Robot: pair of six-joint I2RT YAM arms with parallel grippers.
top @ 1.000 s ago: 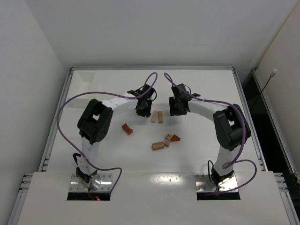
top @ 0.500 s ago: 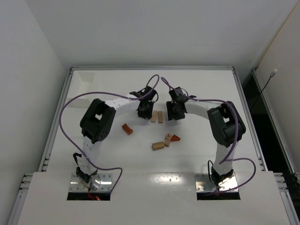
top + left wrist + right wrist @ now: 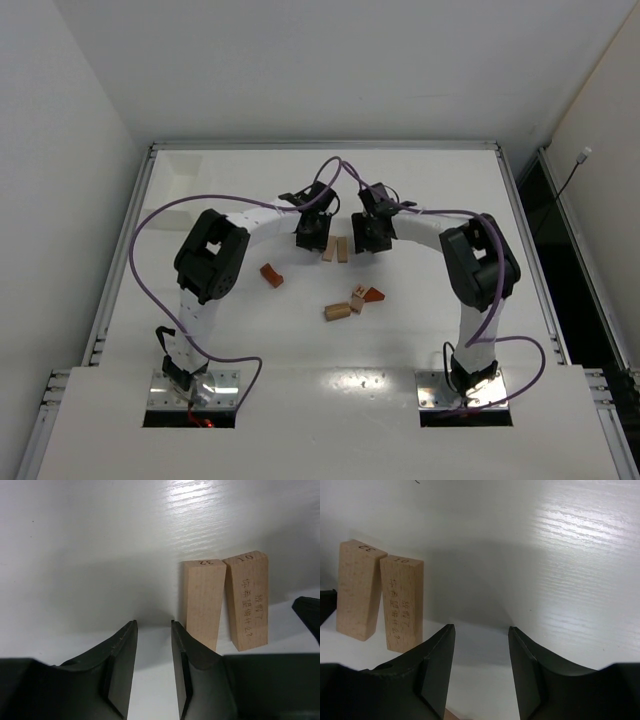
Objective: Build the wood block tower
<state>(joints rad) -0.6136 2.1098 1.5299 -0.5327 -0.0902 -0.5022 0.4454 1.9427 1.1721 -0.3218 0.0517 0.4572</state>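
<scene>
No wood block tower stands in view; the blocks lie loose on the white table. Two pale tan blocks (image 3: 328,249) (image 3: 342,249) lie side by side between the grippers. The left wrist view shows them as block 32 (image 3: 202,602) and block 10 (image 3: 246,600), and so does the right wrist view (image 3: 357,590) (image 3: 401,602). My left gripper (image 3: 310,238) (image 3: 154,625) is just left of the pair, open a narrow gap with nothing in it. My right gripper (image 3: 368,236) (image 3: 481,628) is just right of the pair, open wider and also holding nothing.
A reddish-brown block (image 3: 271,275) lies nearer on the left. Nearer the middle lie a pale block (image 3: 337,311), a small cube (image 3: 358,298) and a reddish wedge (image 3: 373,294). A white shallow tray (image 3: 178,165) sits at the back left corner. Purple cables (image 3: 330,165) arch over both arms.
Both grippers have drawn a little closer to the pair of pale blocks, and both sets of jaws have widened slightly. No block has moved.
</scene>
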